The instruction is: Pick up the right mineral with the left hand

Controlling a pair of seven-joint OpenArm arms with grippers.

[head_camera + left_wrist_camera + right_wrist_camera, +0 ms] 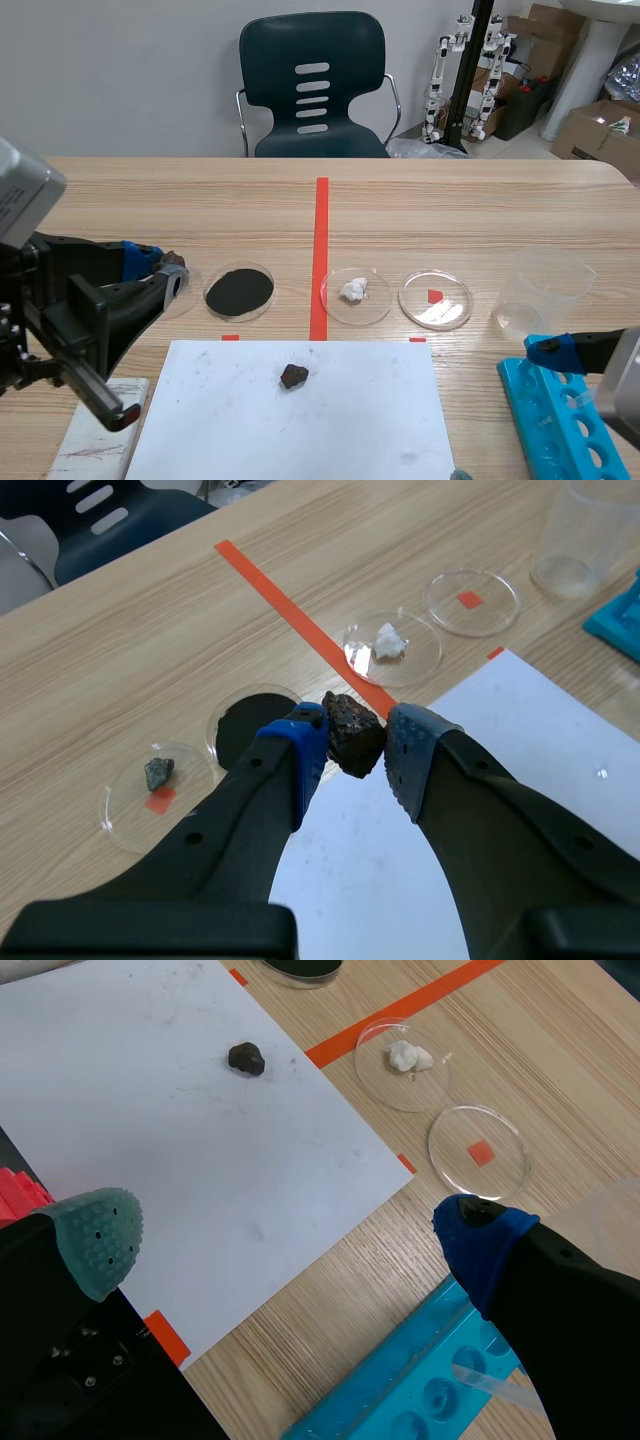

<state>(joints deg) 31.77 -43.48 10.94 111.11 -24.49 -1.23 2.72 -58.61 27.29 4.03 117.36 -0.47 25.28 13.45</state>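
Left tool [355,746] clamps mineral [352,732], well above dish rims [106,815].

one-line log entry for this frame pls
left gripper: shut on dark brown mineral, held clear of table | right gripper: open, by blue rack | other dark mineral: on white paper | status: grasped

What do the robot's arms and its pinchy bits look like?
Both arms are black and chunky, with thick jaws. On the left arm, the left pads are blue and grey-blue. On the right arm, the right pads are dotted, one grey-green and one blue.
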